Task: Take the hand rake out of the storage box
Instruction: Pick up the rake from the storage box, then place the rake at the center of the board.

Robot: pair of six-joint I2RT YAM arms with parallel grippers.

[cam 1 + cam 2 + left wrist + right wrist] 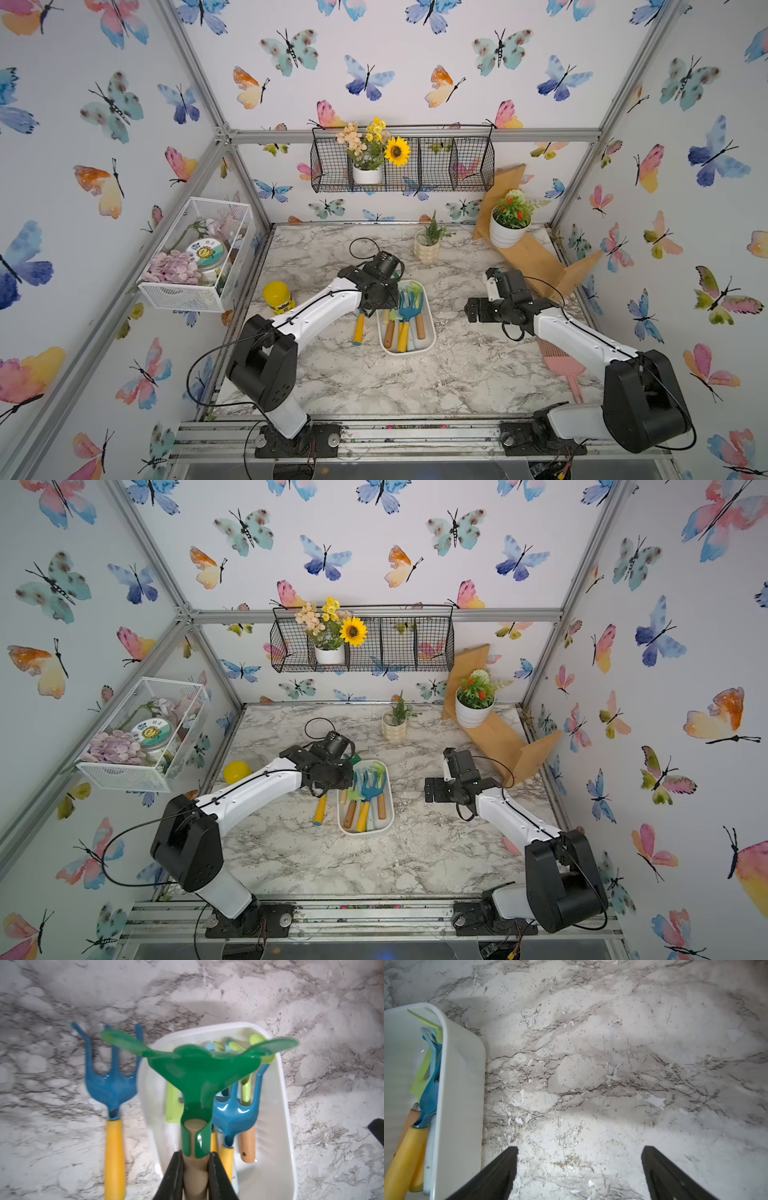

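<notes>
The left hand (195,1156) grasps the green-headed hand rake (199,1068) by its tan wooden handle, over the far left end of the shallow white glossy storage box (284,1105); the right hand (579,1148) hangs released, well right.

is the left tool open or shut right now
Shut on the green hand rake: in the left wrist view the left tool clamps its tan handle from both sides.

Bright diffuse light, soft shadows on marble table (612,1064), fisheye-bent edges, left wrist view blurred
</notes>
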